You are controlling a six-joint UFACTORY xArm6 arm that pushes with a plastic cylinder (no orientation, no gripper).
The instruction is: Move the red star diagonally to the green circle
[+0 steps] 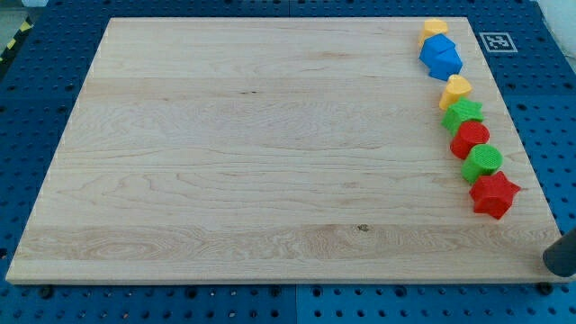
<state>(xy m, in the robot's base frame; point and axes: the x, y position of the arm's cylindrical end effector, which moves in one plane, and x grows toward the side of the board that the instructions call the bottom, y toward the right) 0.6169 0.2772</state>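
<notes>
The red star [494,194] lies at the view's right edge of the wooden board [252,153], at the lower end of a column of blocks. The green circle [483,162] sits just above it and touches it. My tip [552,262] shows as a dark rod end at the view's bottom right corner, over the board's bottom right corner. It is below and to the right of the red star and apart from it.
Above the green circle, the column runs up the right edge: a red rounded block [470,138], a green star [463,114], a yellow heart [455,90], two blue blocks [440,56] and a yellow block [435,28]. A blue pegboard table surrounds the board.
</notes>
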